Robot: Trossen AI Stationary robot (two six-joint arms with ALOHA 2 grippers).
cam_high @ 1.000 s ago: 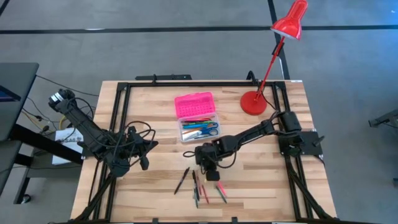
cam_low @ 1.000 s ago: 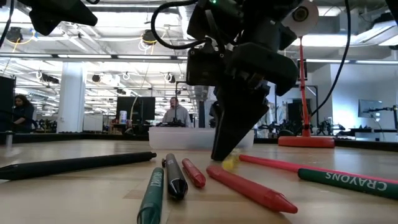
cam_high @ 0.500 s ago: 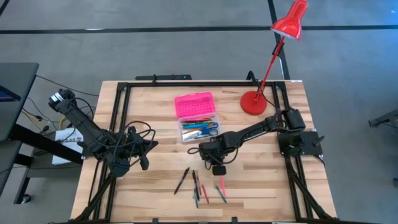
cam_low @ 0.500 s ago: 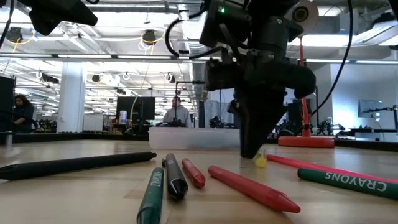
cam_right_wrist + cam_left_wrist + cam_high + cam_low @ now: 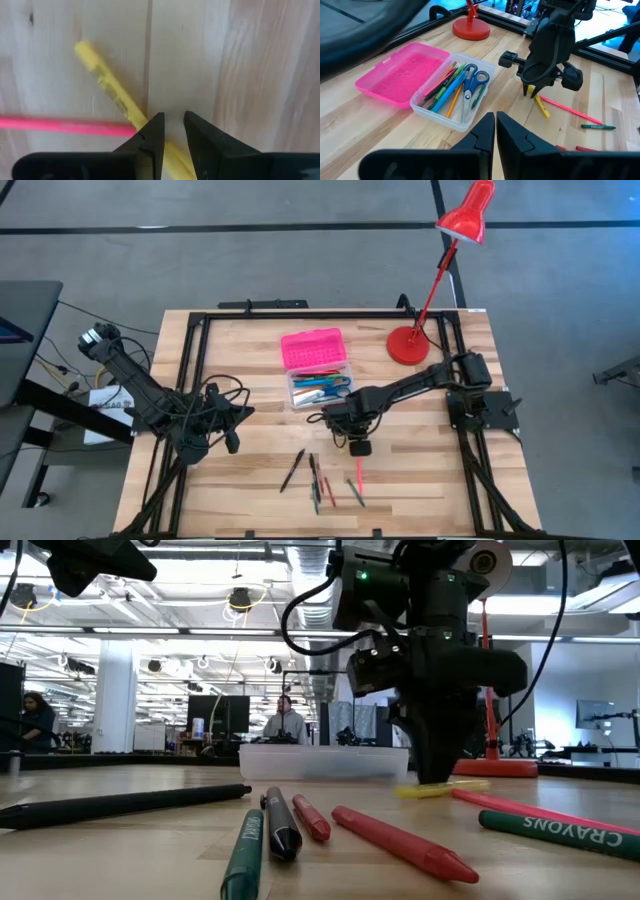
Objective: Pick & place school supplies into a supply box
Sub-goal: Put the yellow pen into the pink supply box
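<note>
You are looking at a yellow crayon (image 5: pixel 107 85), a short, slim stick with a rounded end, lying flat on the wooden table (image 5: pixel 420 490) just beside a long pink pencil (image 5: pixel 60 125). The right wrist view shows you that the crayon runs slantwise under the right gripper (image 5: pixel 172 131), passing beneath one finger (image 5: pixel 150 137); the two fingers stand a little apart with part of the crayon showing low in the gap, but nothing is pinched between them. The left wrist view shows you what that close view cannot: the crayon (image 5: pixel 540 105) sits on the table at the foot of the right gripper (image 5: pixel 534 91), between the box (image 5: pixel 455 102) and the loose pencils. The box's clear base holds scissors (image 5: pixel 475 80) and several pens, with the pink lid (image 5: pixel 400 72) folded open beside it. In the low view the crayon (image 5: pixel 440 788) lies level on the wood with the gripper's tips (image 5: pixel 436 775) down at it. From above you also see the left gripper (image 5: pixel 232 442) parked well apart at the table's left side, its fingers pressed together, and a red lamp (image 5: pixel 445 270) near the far edge.
</note>
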